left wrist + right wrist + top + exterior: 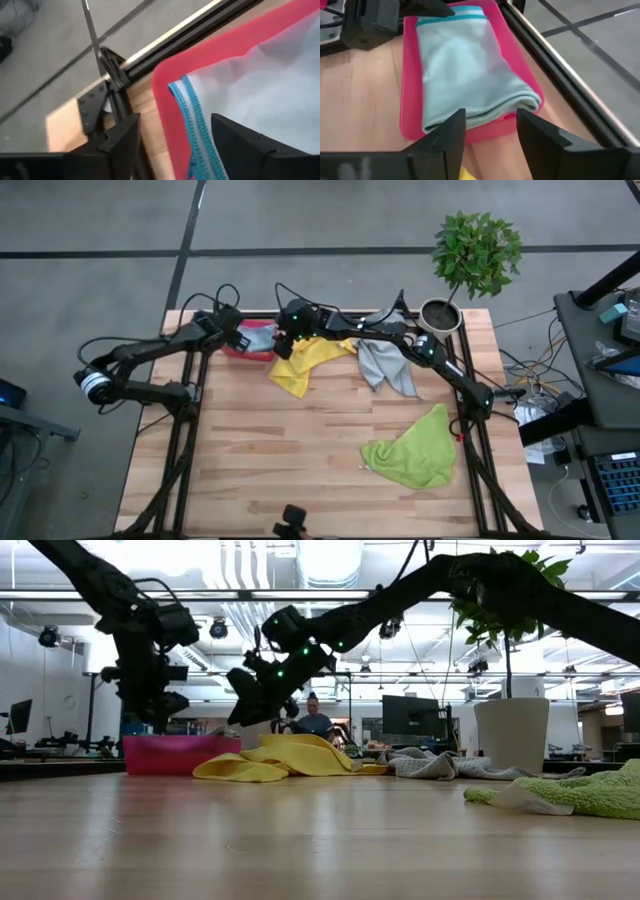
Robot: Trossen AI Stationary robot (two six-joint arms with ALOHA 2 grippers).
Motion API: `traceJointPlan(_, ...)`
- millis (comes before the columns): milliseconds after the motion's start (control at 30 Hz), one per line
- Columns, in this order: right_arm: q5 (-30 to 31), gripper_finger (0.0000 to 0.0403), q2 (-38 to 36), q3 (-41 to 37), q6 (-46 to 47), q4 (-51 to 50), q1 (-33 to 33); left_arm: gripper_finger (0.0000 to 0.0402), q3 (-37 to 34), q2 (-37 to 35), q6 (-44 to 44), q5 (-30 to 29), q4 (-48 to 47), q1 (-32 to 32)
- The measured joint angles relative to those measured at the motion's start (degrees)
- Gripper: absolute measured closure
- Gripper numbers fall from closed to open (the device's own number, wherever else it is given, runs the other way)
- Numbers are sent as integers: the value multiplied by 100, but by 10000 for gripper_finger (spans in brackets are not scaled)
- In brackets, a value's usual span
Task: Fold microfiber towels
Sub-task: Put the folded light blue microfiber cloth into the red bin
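A folded light blue microfiber towel lies inside the pink-red rectangular plastic bin. Both the left gripper and right gripper hover over that bin, fingers parted, empty. No writing is readable on it.

The folded light blue microfiber towel, edged with teal stitching, lies flat inside the pink-red bin at the bench's far edge. The crumpled yellow microfiber towel lies beside the bin. The rumpled grey microfiber towel lies nearby. The lime green microfiber towel lies bunched, well apart.
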Motion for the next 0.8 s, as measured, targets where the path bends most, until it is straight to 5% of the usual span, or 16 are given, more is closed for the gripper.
traceJointPlan(267,-118,254,-403,-9,-794,-861,-171,193,874,3,1334,995,-905,-2)
traceJointPlan(500,-1835,274,-705,-375,-1161,-1702,-578,307,1327,20,3298,2283,-2076,137)
traceJointPlan(667,-2212,280,-967,-773,-1206,-1672,-560,391,1251,52,3467,2403,-2085,371)
traceJointPlan(800,-2210,280,-1058,-866,-1248,-1580,-562,394,1235,305,3300,2408,-2008,619)
